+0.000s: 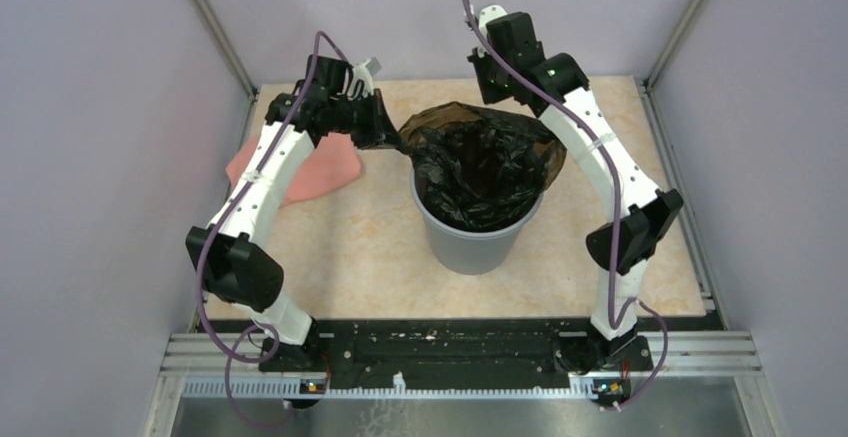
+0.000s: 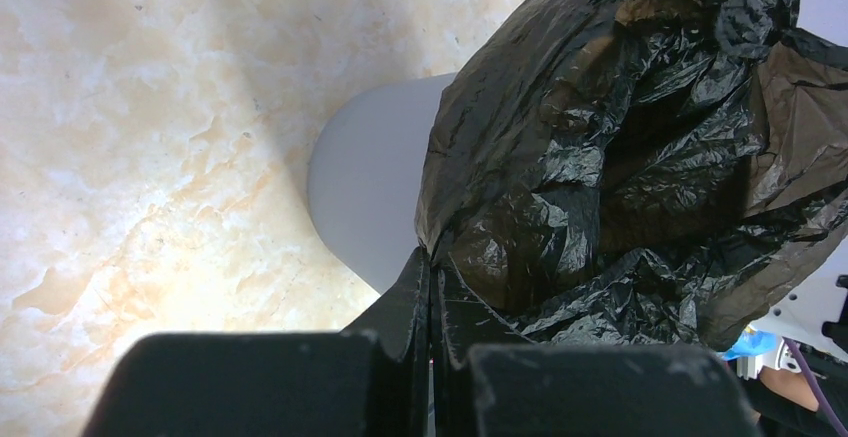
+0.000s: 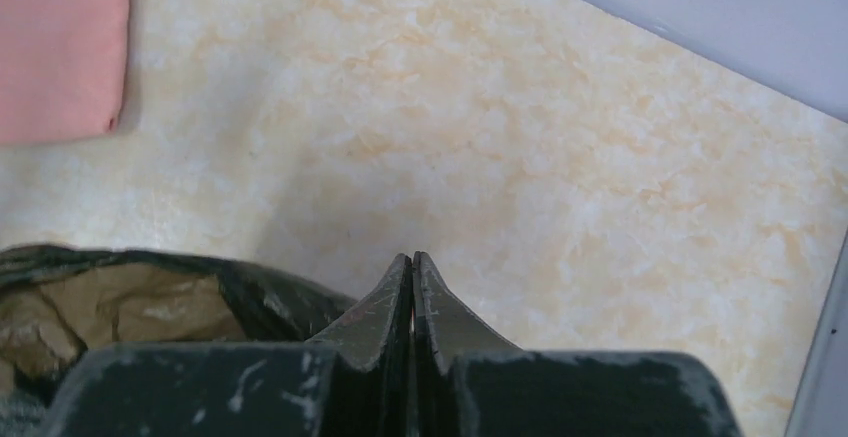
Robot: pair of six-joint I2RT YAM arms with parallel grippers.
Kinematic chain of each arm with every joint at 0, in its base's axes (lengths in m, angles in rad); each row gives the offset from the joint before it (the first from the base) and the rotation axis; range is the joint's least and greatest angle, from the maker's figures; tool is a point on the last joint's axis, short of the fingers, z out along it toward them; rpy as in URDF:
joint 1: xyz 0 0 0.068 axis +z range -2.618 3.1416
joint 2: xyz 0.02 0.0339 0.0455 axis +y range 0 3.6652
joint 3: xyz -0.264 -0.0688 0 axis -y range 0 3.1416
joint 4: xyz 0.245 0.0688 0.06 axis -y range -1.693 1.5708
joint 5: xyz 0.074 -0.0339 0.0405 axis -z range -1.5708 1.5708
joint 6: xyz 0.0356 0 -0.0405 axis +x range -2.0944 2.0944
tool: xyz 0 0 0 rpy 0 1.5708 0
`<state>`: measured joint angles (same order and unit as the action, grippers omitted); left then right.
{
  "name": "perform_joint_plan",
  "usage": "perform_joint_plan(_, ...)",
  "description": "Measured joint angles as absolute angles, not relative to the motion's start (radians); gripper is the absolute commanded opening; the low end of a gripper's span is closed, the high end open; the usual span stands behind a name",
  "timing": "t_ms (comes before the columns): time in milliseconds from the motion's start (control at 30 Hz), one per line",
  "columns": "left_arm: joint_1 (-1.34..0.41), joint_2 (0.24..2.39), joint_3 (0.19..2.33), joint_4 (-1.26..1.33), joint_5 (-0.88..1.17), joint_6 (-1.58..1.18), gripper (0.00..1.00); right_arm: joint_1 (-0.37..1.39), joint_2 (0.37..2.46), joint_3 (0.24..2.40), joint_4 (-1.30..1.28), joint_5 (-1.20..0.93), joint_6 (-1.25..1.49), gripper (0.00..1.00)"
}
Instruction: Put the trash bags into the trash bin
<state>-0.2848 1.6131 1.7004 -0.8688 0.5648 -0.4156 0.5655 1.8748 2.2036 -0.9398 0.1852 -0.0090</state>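
Observation:
The grey trash bin (image 1: pixel 470 245) stands mid-table, with the crinkled black trash bag (image 1: pixel 487 162) sitting in its mouth and bulging over the rim. My left gripper (image 1: pixel 396 141) is at the bin's left rim, shut on the bag's left edge. In the left wrist view its tips (image 2: pixel 431 257) pinch the bag (image 2: pixel 620 137) beside the bin's wall (image 2: pixel 370 197). My right gripper (image 1: pixel 489 95) hangs just behind the bin's far rim. In the right wrist view it (image 3: pixel 412 257) is shut with nothing between its fingers, and the bag's edge (image 3: pixel 120 297) lies to its lower left.
A salmon-pink folded cloth (image 1: pixel 320 172) lies on the table left of the bin, under the left arm, and shows in the right wrist view (image 3: pixel 60 47). Pale lavender-grey walls enclose the table on three sides. A metal rail (image 1: pixel 460 352) runs along the near edge.

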Motion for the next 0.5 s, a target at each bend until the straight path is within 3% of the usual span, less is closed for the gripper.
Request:
perform_joint_plan(167, -0.285, 1.605, 1.671, -0.867, 0.565, -0.416, 0.0, 0.559, 1.933, 2.257, -0.96, 0.211, 0.023, 0.0)
perform_joint_plan(267, -0.285, 1.596, 1.644, -0.867, 0.564, -0.416, 0.0, 0.558, 1.938, 2.251, -0.977, 0.212, 0.043, 0.21)
perform_joint_plan(500, -0.286, 1.584, 1.625, -0.864, 0.565, -0.417, 0.0, 0.558, 1.917, 2.249, -0.981, 0.21, 0.07, 0.44)
